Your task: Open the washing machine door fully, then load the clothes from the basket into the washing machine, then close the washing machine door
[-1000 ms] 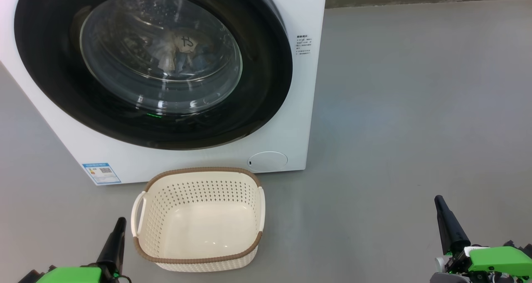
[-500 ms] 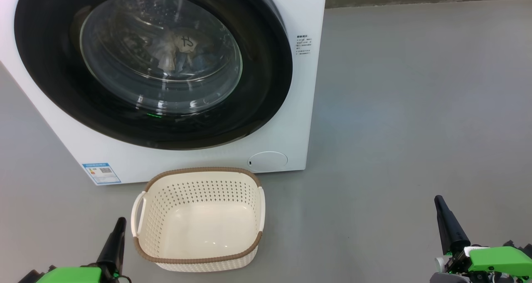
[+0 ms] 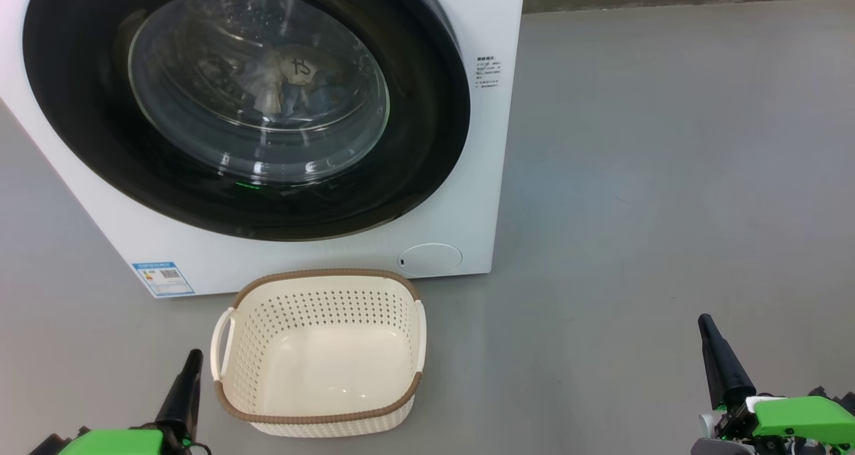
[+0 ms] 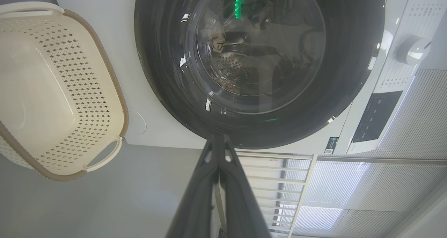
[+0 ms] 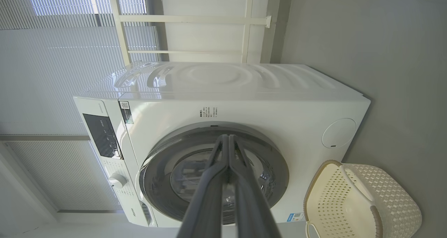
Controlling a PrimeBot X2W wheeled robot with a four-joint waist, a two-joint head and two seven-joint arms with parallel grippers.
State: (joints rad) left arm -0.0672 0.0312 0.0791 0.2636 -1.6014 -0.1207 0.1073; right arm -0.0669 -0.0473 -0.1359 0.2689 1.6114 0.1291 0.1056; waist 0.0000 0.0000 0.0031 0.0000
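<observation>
Washing machine door (image 3: 434, 141): closed, just behind basket (image 3: 320, 274).
Left gripper (image 3: 194, 355): fingers pressed together, beside basket's left edge.
Right gripper (image 3: 704, 320): fingers pressed together, well right of basket.
Floor (image 3: 634, 208): open right of basket.

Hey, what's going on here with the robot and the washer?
Nothing is being handled right now. The washing machine door looks shut, and the clothes show through its glass, inside the washing machine. The basket sits empty on the floor in front of it. The left claw and right claw are both shut on nothing, held low and back from the machine.
</observation>
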